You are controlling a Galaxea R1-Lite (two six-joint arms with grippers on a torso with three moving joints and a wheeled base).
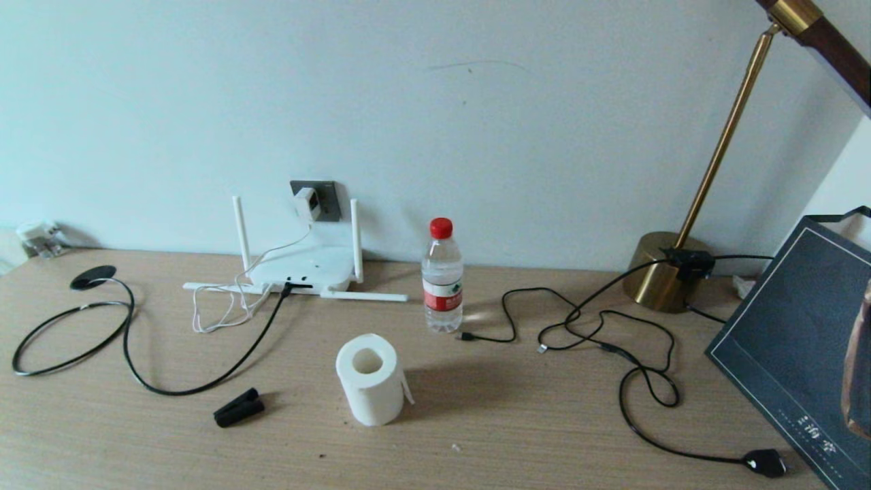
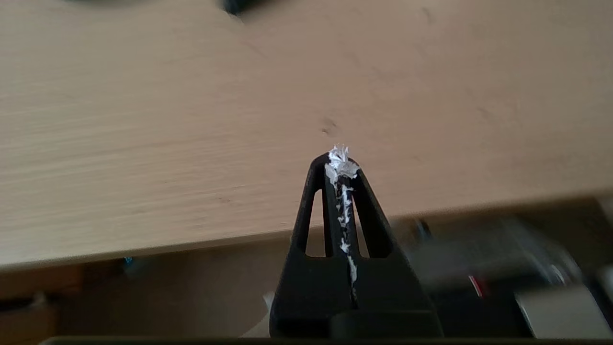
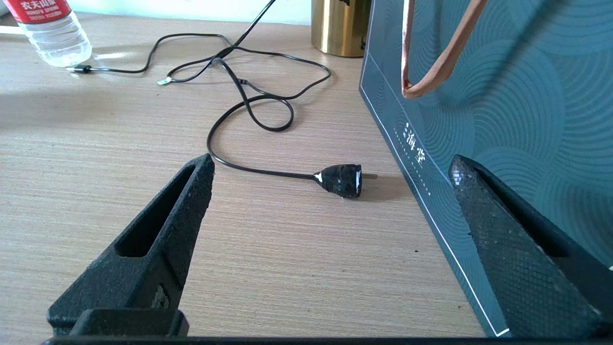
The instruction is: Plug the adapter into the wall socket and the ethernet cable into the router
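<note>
Left claw [image 2: 341, 160] closed over table edge, well apart from router [image 1: 303, 269].

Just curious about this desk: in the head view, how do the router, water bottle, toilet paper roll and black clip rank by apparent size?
1. router, counting its antennas
2. water bottle and toilet paper roll: look alike; the roll lies nearer the camera, so unsure
3. black clip

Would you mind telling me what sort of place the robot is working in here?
Probably a home or office desk: a wood-grain tabletop against a plain wall, a brass desk lamp, and a white router wired up below a wall socket.
</note>
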